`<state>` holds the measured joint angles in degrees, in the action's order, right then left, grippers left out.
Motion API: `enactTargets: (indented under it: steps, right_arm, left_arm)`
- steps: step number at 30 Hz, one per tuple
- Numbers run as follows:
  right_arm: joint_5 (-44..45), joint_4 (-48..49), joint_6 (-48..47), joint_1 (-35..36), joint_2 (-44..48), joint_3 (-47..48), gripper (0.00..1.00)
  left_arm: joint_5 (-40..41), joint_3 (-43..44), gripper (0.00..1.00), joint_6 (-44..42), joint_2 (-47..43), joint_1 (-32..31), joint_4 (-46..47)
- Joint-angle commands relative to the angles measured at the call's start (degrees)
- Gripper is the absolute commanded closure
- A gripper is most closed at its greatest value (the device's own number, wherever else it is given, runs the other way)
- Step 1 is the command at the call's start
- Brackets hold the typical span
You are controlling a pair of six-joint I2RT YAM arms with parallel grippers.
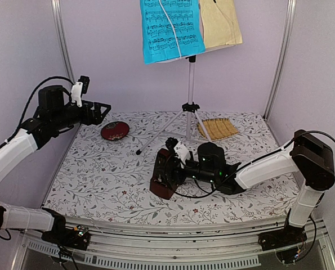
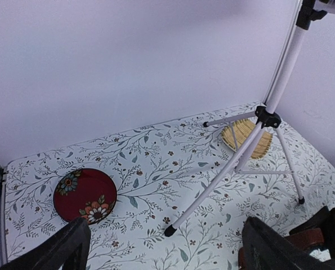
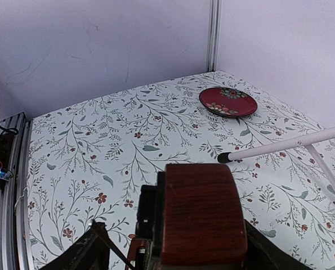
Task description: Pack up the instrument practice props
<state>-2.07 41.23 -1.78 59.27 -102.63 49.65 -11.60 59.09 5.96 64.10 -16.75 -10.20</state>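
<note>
Right wrist view: right gripper [image 3: 178,248] jaws spread astride the pyramid metronome [image 3: 201,211], with a gap on one side, not clamped. The metronome sits mid-table by the tripod music stand [image 1: 190,84]. The left gripper [image 2: 167,247] is wide open, empty and raised.

No readable words, brands or numbers anywhere. Only printed staves of black music notes on the blue sheet [image 1: 170,31], row upon row, too small to make out any title or marking. Nothing legible on the yellow sheet [image 1: 219,22] either.
</note>
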Motion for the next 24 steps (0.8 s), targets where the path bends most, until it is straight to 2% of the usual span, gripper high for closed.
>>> enactTargets:
  steps: [1, 7, 24]
  right_arm:
    - [1.4, 1.4, 0.1, 0.5, 0.4, 0.5, 0.29]
    - [1.5, 1.5, 0.7, 0.6, 0.9, 0.0, 0.38]
    - [2.2, 2.4, 1.5, 0.6, 2.3, -2.3, 0.39]
  left_arm:
    - [-0.8, -0.6, 0.04, -0.7, -1.0, 0.2, 0.6]
    - [-1.2, -0.6, 0.04, -0.6, -1.1, 0.2, 0.6]
    - [-1.3, -0.6, 0.04, -0.6, -1.1, 0.2, 0.6]
